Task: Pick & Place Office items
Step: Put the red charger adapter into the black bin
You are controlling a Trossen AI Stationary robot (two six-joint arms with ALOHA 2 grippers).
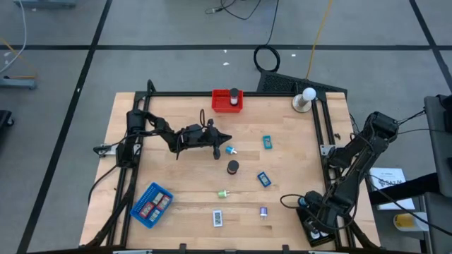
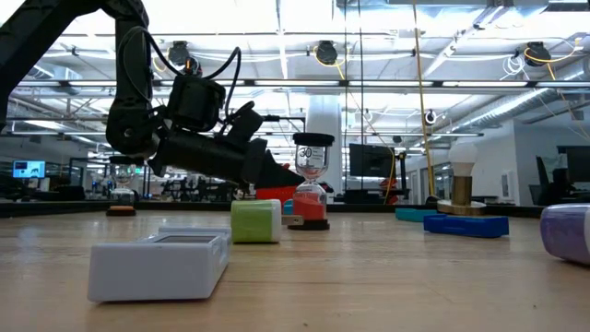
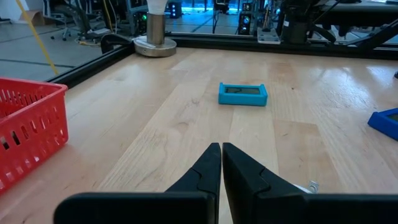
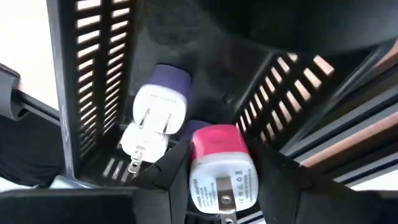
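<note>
Nearest your low camera: a white labelled block (image 2: pixel 161 266) flat on the table (image 1: pixel 296 152), green block (image 2: pixel 255 221) just behind it.

Right gripper (image 4: pixel 214 186) sits down in the black tray (image 4: pixel 93 93) at the table's near right corner, fingers part open around a pink-and-white plug adapter (image 4: pixel 219 165). Looks like a pick-up, not yet gripped. A purple-and-white adapter (image 4: pixel 158 109) already lies in that tray, just beside the pink one.

Left gripper (image 3: pixel 221 163) hovers mid-table with fingers pinched together, holding nothing. It points toward a teal block (image 3: pixel 242 94), well apart from it. Probably lining up for the next pick, and you'd need to open it first.

Containers:
- Red basket (image 1: pixel 227 101) at the far edge: a black-capped cylinder inside.
- Blue tray (image 1: pixel 152 204) near left: several small pieces inside, types unclear.

Still loose on the table: black cylinder (image 1: pixel 232 167), blue block (image 1: pixel 263 179), purple bit (image 1: pixel 263 211), small blue bit (image 1: pixel 230 150) just beside the left gripper.
</note>
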